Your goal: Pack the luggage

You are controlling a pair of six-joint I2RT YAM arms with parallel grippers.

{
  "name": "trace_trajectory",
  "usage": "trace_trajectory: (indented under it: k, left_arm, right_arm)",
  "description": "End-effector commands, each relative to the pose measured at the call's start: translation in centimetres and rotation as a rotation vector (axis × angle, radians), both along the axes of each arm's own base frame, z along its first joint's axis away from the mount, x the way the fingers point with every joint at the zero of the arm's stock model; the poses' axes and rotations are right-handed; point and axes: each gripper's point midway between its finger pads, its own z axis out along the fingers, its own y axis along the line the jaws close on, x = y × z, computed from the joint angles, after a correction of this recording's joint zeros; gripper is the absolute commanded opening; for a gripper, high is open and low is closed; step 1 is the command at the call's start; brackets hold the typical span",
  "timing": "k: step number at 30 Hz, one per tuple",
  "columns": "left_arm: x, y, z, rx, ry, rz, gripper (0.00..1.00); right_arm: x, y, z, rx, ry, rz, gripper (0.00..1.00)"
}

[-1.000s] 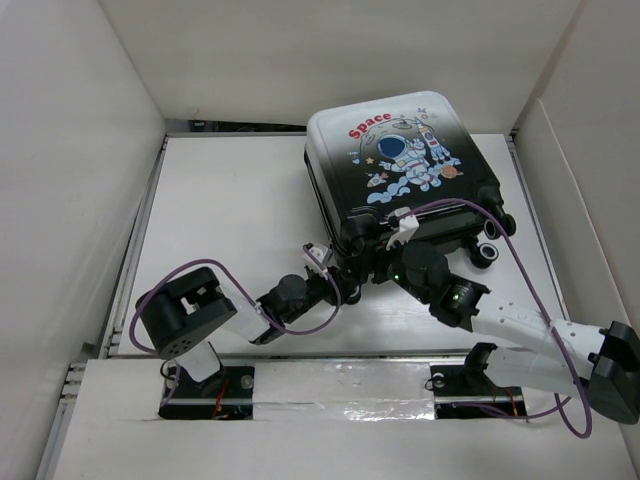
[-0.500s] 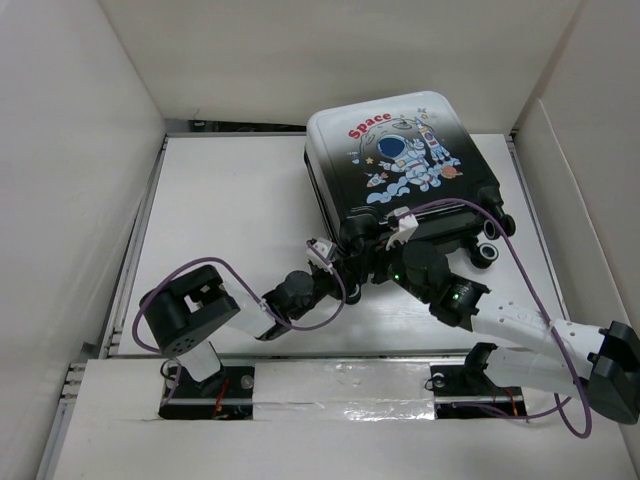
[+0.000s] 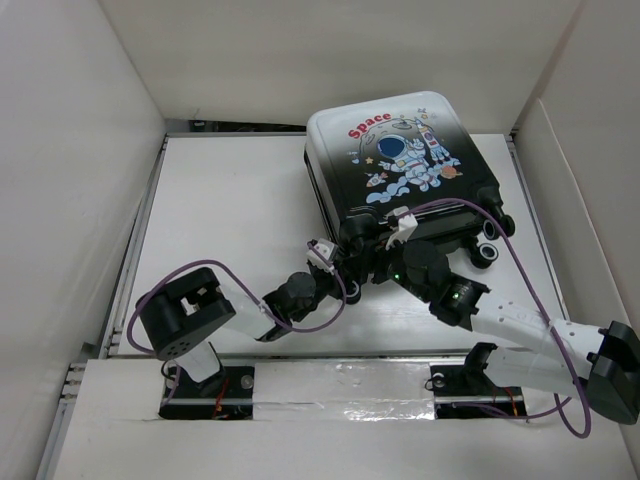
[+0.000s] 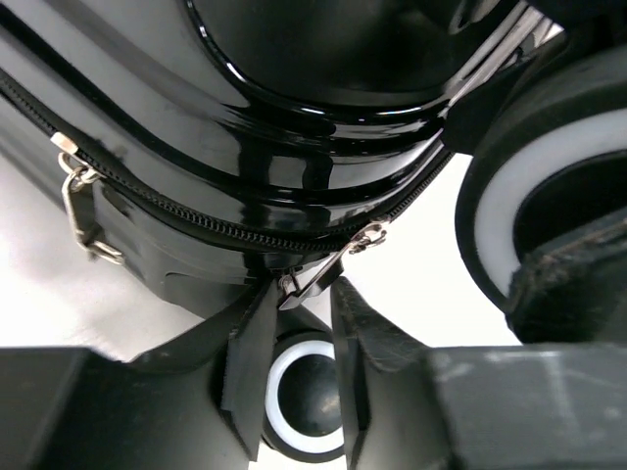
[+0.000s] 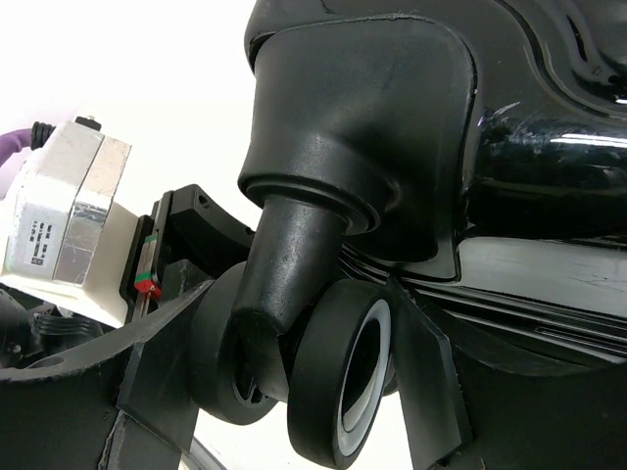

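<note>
The luggage point(image 3: 400, 150) lies shut, print up, at the far right of the table point(image 3: 230, 200), wheeled end toward the arms. The right gripper point(image 5: 299, 338) clamps a wheel point(image 5: 338, 382), bracing the case. The left gripper point(image 4: 302, 304) has its jaws slightly apart around the zipper pull point(image 4: 328, 266), not pinching it yet. I'd close squarely on the tab's free end, then draw along the zipper track rather than outward, or it slips free.
</note>
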Motion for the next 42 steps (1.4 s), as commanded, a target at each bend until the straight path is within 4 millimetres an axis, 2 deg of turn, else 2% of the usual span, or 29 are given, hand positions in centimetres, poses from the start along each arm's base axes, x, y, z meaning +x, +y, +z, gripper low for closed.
trace_trajectory:
  k: [1, 8, 15, 19, 20, 25, 26, 29, 37, 41, 42]
  left_arm:
    - [0.9, 0.9, 19.5, -0.657, -0.380, 0.072, 0.23]
    - [-0.3, 0.2, 20.7, -0.682, -0.385, 0.063, 0.17]
    - [-0.7, -0.3, 21.3, -0.660, -0.400, 0.059, 0.17]
    - [-0.3, -0.6, 21.0, -0.648, -0.391, 0.074, 0.29]
    - [-0.1, -0.8, 20.9, -0.648, -0.389, 0.077, 0.29]
    - [0.2, -1.5, 20.3, -0.651, -0.373, 0.076, 0.21]
    - [0.3, -1.4, 20.4, -0.656, -0.375, 0.082, 0.11]
    - [0.9, -0.9, 20.2, -0.641, -0.374, 0.127, 0.00]
    - [1.8, 1.9, 19.9, -0.613, -0.378, 0.259, 0.00]
    - [2.7, 3.0, 18.0, -0.464, -0.376, 0.340, 0.00]
    - [2.9, 3.8, 17.5, -0.431, -0.368, 0.375, 0.00]
  right_arm:
    - [-1.6, 3.3, 6.2, 0.201, -0.100, 0.157, 0.00]
    - [-1.9, 3.4, 6.4, 0.213, -0.104, 0.169, 0.00]
    - [-2.4, 2.8, 6.7, 0.212, -0.112, 0.175, 0.00]
    - [-2.4, 2.7, 6.7, 0.214, -0.112, 0.175, 0.00]
    - [-2.4, 2.8, 6.6, 0.213, -0.111, 0.177, 0.00]
    - [-2.4, 2.8, 6.5, 0.216, -0.112, 0.175, 0.00]
    - [-2.4, 2.8, 6.5, 0.216, -0.110, 0.175, 0.00]
    - [-2.9, 2.9, 6.6, 0.221, -0.110, 0.200, 0.00]
    - [-3.3, 2.2, 7.1, 0.247, -0.127, 0.192, 0.00]
    - [-2.6, 0.9, 7.0, 0.264, -0.130, 0.113, 0.00]
    - [-2.5, 0.6, 6.6, 0.249, -0.122, 0.099, 0.00]
